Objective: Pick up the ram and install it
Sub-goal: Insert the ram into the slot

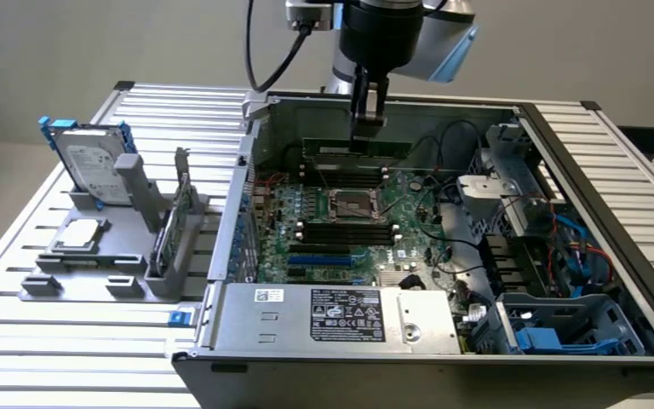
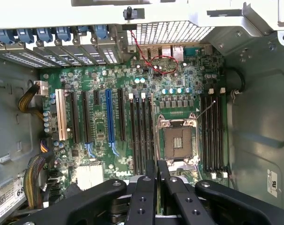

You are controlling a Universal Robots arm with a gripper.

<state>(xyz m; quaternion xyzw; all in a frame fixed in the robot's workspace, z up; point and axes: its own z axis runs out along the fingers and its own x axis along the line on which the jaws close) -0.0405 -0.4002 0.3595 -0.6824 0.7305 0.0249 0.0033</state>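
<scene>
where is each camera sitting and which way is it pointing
Exterior view: off the arm, high up, looking down into the open computer case; the arm and the hand gripping the ram show.
Wrist view: on the wrist, facing down onto the motherboard; the hand shows.
Shared: motherboard, CPU socket, hand.

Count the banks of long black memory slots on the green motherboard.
2: one bank beside the square metal CPU socket, another bank on its opposite side. None seem hidden.
</scene>
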